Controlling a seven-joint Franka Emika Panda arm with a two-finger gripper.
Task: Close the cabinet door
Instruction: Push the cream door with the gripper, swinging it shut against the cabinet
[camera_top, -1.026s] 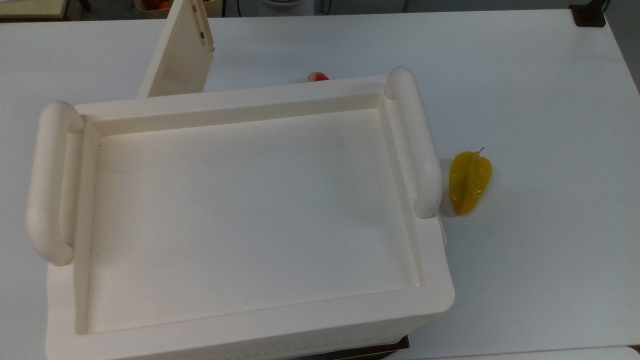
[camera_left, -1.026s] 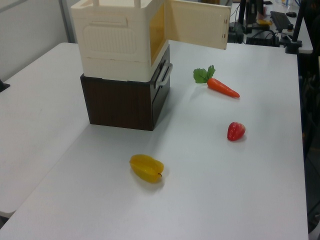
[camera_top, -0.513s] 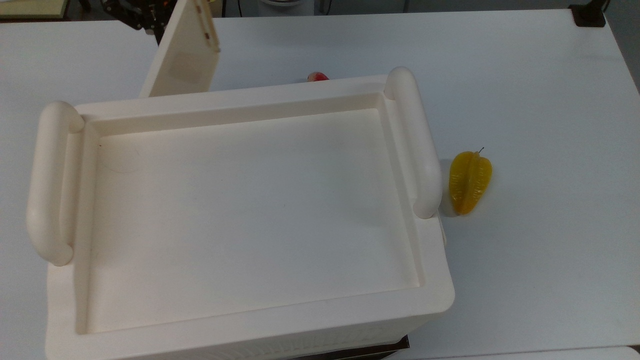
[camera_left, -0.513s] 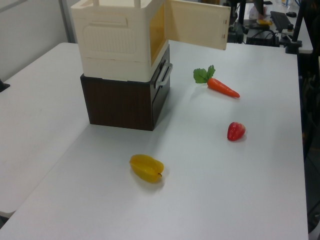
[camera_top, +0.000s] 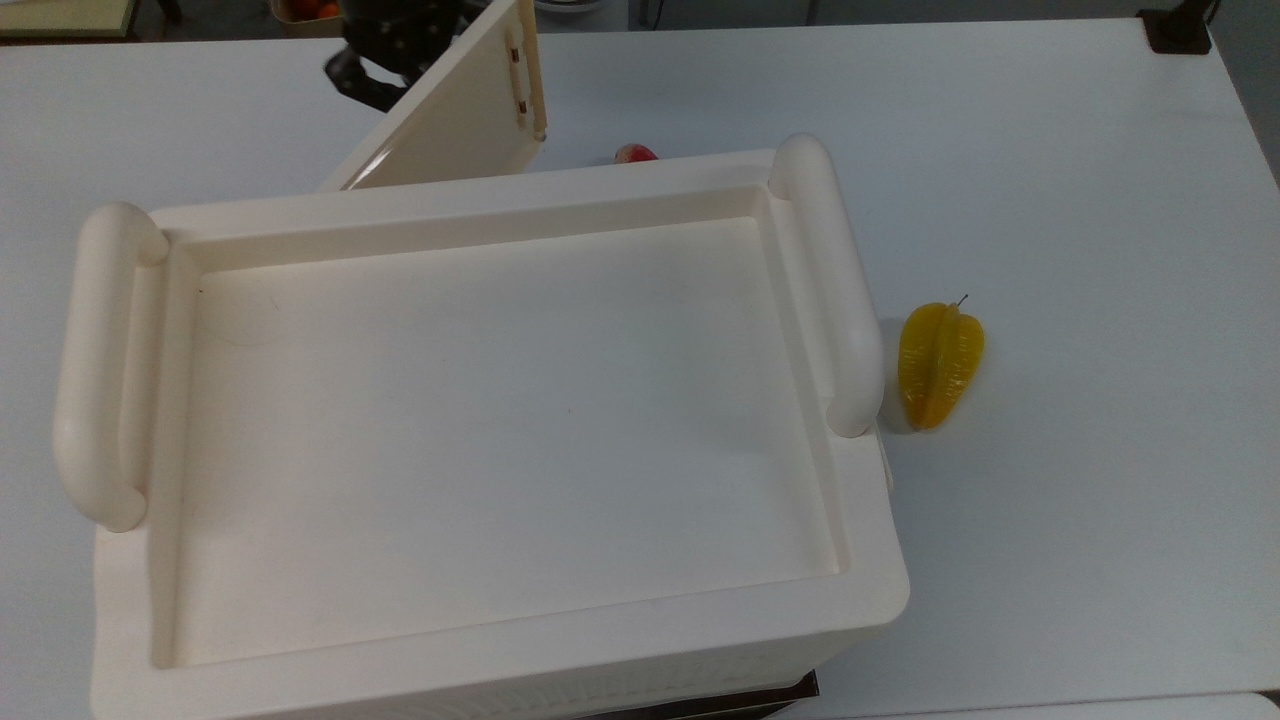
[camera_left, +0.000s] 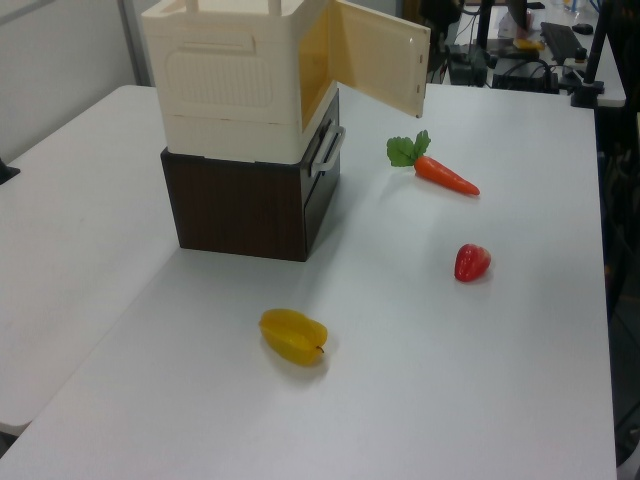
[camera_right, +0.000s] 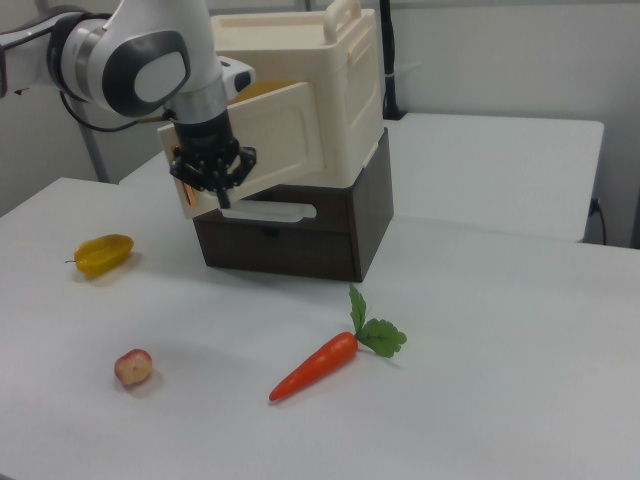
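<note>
step: closing push in hand | cabinet door (camera_right: 262, 135) is held ajar, angled off the front of the cabinet (camera_top: 480, 420) | gripper (camera_right: 218, 192) is pressed against the door's outer face, finger state cannot be told | next: door to be swung flush against the cabinet

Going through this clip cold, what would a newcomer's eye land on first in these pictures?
Probably the big cream cabinet stacked on a dark brown box, its cabinet door standing partly open. In the right view the gripper is at the door's free edge. Colourful toy food dots the white table: a yellow starfruit, a carrot and a red fruit.
</note>
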